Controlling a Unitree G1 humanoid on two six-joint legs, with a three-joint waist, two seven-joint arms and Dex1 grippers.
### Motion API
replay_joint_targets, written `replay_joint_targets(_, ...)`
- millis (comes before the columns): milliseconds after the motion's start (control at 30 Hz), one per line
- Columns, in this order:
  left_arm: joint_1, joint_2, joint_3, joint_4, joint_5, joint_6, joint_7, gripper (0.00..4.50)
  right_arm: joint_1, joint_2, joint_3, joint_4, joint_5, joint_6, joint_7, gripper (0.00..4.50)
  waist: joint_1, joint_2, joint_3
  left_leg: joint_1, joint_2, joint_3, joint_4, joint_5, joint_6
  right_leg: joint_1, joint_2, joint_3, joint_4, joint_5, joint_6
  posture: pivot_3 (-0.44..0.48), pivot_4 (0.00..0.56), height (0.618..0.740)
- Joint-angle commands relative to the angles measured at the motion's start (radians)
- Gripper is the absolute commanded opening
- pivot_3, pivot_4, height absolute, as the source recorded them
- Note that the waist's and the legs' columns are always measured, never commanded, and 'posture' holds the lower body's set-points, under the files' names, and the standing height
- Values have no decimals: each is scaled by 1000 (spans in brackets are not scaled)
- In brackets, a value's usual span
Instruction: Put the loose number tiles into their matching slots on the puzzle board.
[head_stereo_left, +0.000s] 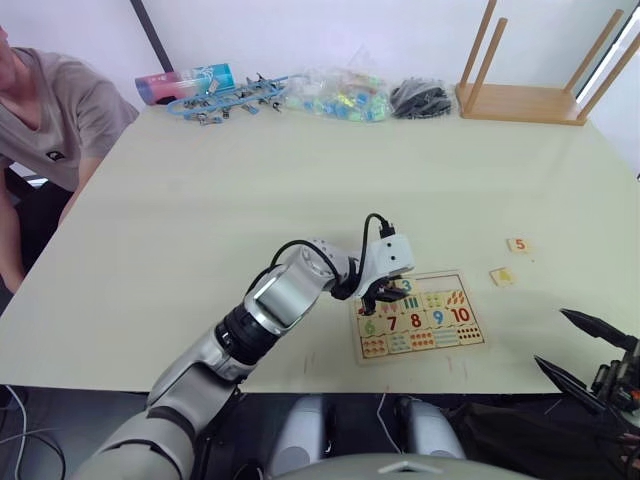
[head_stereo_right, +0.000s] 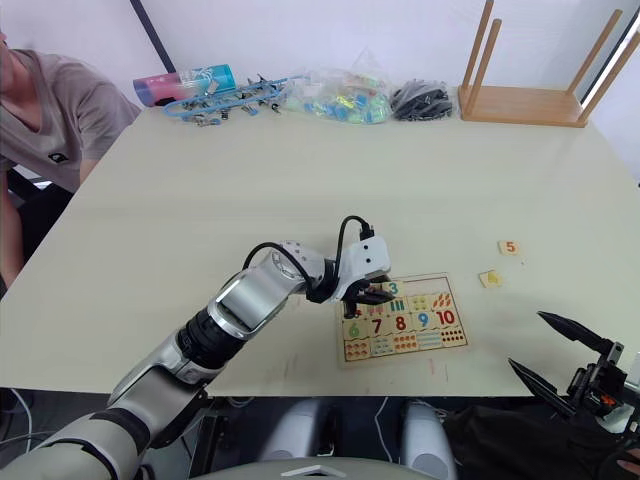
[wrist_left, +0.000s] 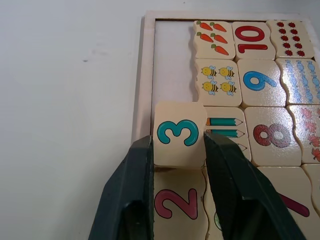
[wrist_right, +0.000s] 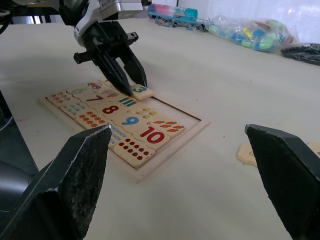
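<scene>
- Pale tabletop (head_stereo_left: 250, 180) is spread across the frame, with a person's sleeve (head_stereo_left: 60, 110) at upper left and toy clutter along the far edge.
- Centre: the left gripper (wrist_left: 178, 150) is clamped on the 3 tile (wrist_left: 178, 132), held over the top-row slots (wrist_left: 172, 60) of the puzzle board (head_stereo_left: 472, 345), beside the seated 2 tile (wrist_left: 179, 202).
- Placing is judged under way; lowering square into the slot is needed next.
- Right: the 4 tile (head_stereo_left: 502, 276) and 5 tile (head_stereo_left: 518, 244) lie loose; the right gripper (head_stereo_left: 585, 350) hangs with jaws apart.

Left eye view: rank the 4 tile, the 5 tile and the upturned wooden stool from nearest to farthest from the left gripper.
1. The 4 tile, loose on the table right of the puzzle board, where the left gripper holds the 3 tile.
2. The 5 tile, just beyond it.
3. The wooden stool, at the far right edge.
</scene>
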Motion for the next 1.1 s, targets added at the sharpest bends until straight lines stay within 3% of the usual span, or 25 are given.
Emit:
replay_joint_targets(33, -4, -7, -3, -49, -3, -1, 6, 3292, 1, -1, -12, -8, 7, -19, 2, 4500, 0, 0, 0, 0, 0, 0, 0, 0, 0, 0, 0, 0, 0, 0, 0, 0, 150, 740)
replay_joint_targets(100, -10, -10, 0, -45, -1, -9, 9, 4410, 0, 0, -12, -6, 7, -20, 3, 4500, 0, 0, 0, 0, 0, 0, 0, 0, 0, 0, 0, 0, 0, 0, 0, 0, 150, 740)
replay_joint_targets(133, -13, -10, 1, -42, 0, -11, 10, 4468, 0, 0, -12, -6, 7, -20, 2, 4500, 0, 0, 0, 0, 0, 0, 0, 0, 0, 0, 0, 0, 0, 0, 0, 0, 150, 740)
replay_joint_targets(567, -94, -38, 105, -4, -80, -17, -15, 4468, 2, 2, -10, -2, 3, -24, 1, 4500, 0, 0, 0, 0, 0, 0, 0, 0, 0, 0, 0, 0, 0, 0, 0, 0, 150, 740)
replay_joint_targets(900, -157, -34, 154, 300, -103, -377, -170, 4468, -10, 4, -2, -3, 0, -23, -6, 4500, 0, 0, 0, 0, -2, 0, 0, 1, -1, 0, 0, 0, 0, 0, 1, 0, 150, 740)
replay_joint_targets(1000, -162, -38, 162, 384, -104, -484, -218, 3675, -7, 8, 0, -5, -2, -26, -8, 4500, 0, 0, 0, 0, -2, 0, 0, 0, -1, 0, 0, 0, 0, 0, 1, 0, 150, 740)
replay_joint_targets(1100, -159, -34, 165, 437, -109, -562, -278, 2347, -5, 12, 0, -7, -4, -28, -11, 4500, 0, 0, 0, 0, -2, 0, 0, 0, -1, 0, 0, 0, 0, 0, 1, 0, 150, 740)
